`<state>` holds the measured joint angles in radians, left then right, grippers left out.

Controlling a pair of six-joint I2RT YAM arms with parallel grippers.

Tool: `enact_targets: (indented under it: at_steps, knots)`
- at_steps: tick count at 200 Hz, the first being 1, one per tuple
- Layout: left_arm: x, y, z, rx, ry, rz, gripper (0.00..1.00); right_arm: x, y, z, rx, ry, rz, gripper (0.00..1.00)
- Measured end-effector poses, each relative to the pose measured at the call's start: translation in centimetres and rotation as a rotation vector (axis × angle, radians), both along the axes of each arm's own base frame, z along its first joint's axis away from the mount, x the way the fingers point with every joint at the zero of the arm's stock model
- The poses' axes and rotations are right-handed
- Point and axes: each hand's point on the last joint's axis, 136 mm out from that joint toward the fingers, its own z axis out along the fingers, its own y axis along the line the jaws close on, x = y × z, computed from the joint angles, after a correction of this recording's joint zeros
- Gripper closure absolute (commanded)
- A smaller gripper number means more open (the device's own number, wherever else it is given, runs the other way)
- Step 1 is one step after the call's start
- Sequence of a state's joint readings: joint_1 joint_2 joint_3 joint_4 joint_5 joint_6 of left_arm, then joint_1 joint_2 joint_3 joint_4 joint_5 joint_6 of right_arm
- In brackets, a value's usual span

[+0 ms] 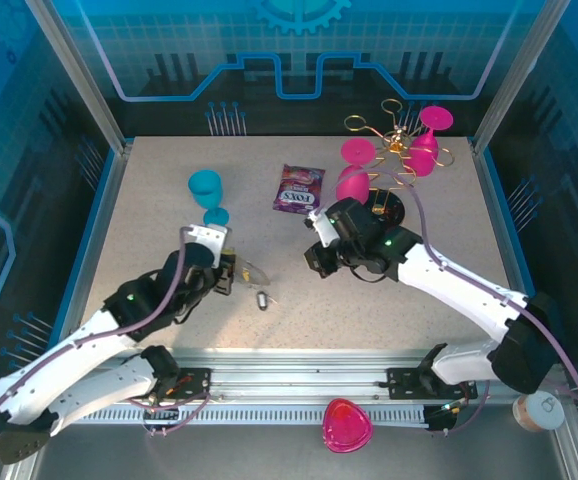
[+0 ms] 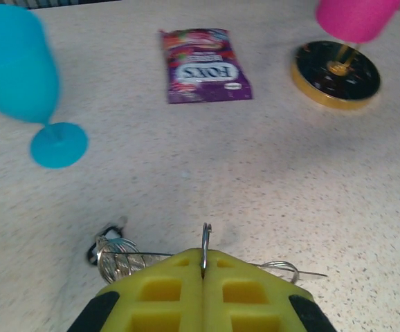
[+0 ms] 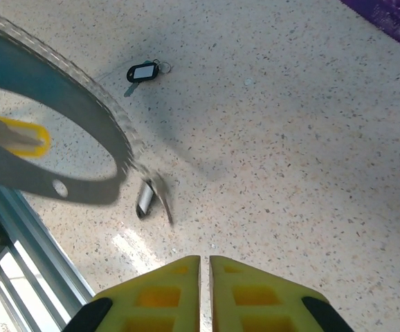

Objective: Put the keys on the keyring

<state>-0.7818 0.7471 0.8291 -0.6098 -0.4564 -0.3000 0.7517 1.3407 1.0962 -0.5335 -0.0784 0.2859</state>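
In the left wrist view my left gripper (image 2: pixel 205 259) is shut on the thin edge of the keyring (image 2: pixel 205 238), which stands edge-on between the yellow fingertips. Its silvery coiled stretch (image 2: pixel 117 257) lies to the left, with a dark key tab (image 2: pixel 97 242) beside it. From above, the left gripper (image 1: pixel 231 272) sits left of centre with the keyring (image 1: pixel 252 272) poking right, and a small key (image 1: pixel 262 298) lies just below it. My right gripper (image 3: pixel 205 266) is slightly open with nothing between its fingers. Below it lie a black-tabbed key (image 3: pixel 143 72) and another key (image 3: pixel 144 198). A blurred grey loop with a yellow tab (image 3: pixel 13 135) crosses the upper left.
A blue goblet (image 1: pixel 206 190) stands behind the left gripper, and a purple candy packet (image 1: pixel 298 187) lies mid-table. Pink goblets hang on a gold wire rack (image 1: pixel 397 140) at the back right, by a black-and-gold disc (image 1: pixel 389 210). The metal rail (image 3: pixel 20 235) marks the near edge.
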Motion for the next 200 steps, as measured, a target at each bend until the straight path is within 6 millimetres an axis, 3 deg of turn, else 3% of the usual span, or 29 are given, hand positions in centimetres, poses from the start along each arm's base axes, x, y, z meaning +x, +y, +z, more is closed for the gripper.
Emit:
enact_targets:
  at_steps: [60,92,122,168,200]
  knots:
    - [-1.0,7.0,4.8,0.075,-0.075,0.265,1.00,1.5,3.5,0.2,0.002,0.001,0.037,0.81]
    - [-0.8,10.7,4.7,0.148,-0.071,0.423,1.00,3.0,6.6,-0.1,0.022,0.017,0.036,0.77]
    - [-0.6,13.9,4.5,0.173,-0.054,0.564,1.00,4.4,10.9,-1.7,0.031,0.049,0.023,0.75]
    - [-0.3,15.2,4.1,0.203,-0.029,0.624,1.00,6.0,16.3,-6.2,0.026,0.112,-0.044,0.65]
    - [-0.2,15.1,4.1,0.201,-0.029,0.621,1.00,7.5,18.3,-8.7,0.031,0.155,-0.118,0.57]
